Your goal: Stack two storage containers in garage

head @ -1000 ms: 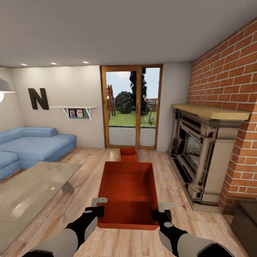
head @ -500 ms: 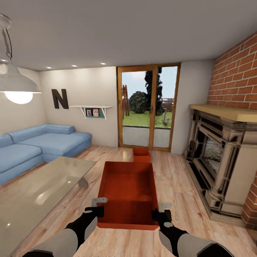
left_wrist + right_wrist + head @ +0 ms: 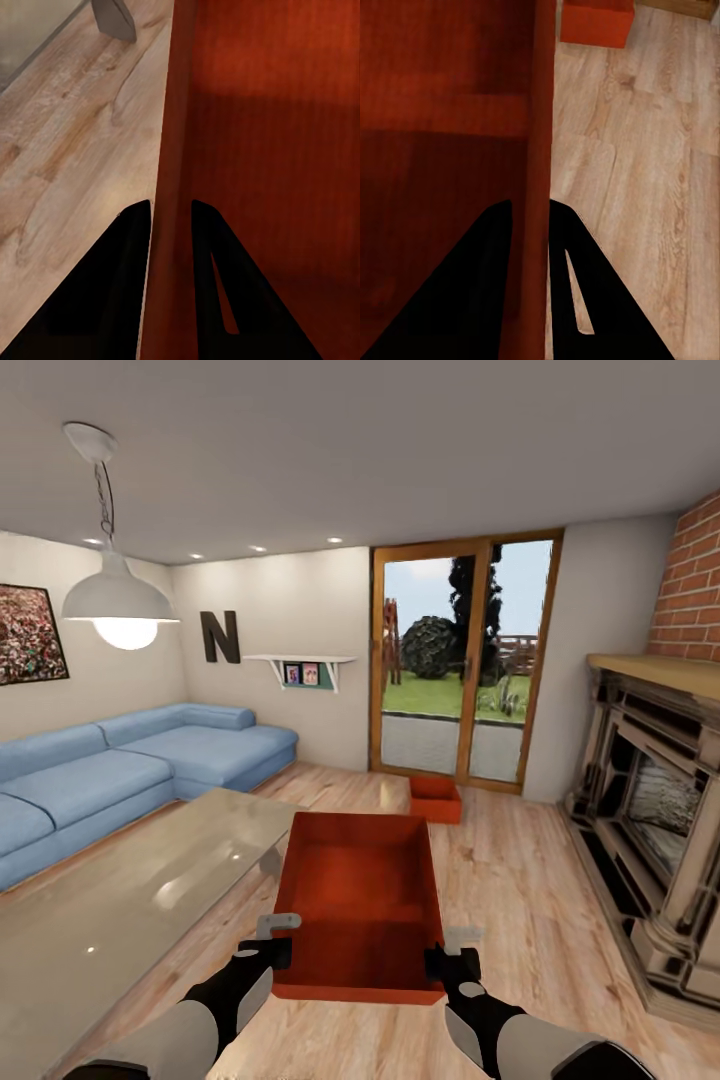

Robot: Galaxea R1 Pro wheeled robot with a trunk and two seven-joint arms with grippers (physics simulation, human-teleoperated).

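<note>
I carry an orange-red storage container in front of me, level above the living room's wood planks. My left gripper is shut on its left wall, one finger on each side. My right gripper is shut on its right wall in the same way. The second storage container lies on the wood planks farther off, near the glass doors, and also appears in the right wrist view. The garage is out of view.
A glass coffee table stands close on my left, with a blue corner sofa behind it. A fireplace lines the right wall. A pendant lamp hangs at upper left. Open wood planks lie ahead to the right.
The whole view has swung to the left: doors, fireplace and far container slid rightward in the picture, the lamp and a wall picture came in. Both grippers keep their hold on the carried container.
</note>
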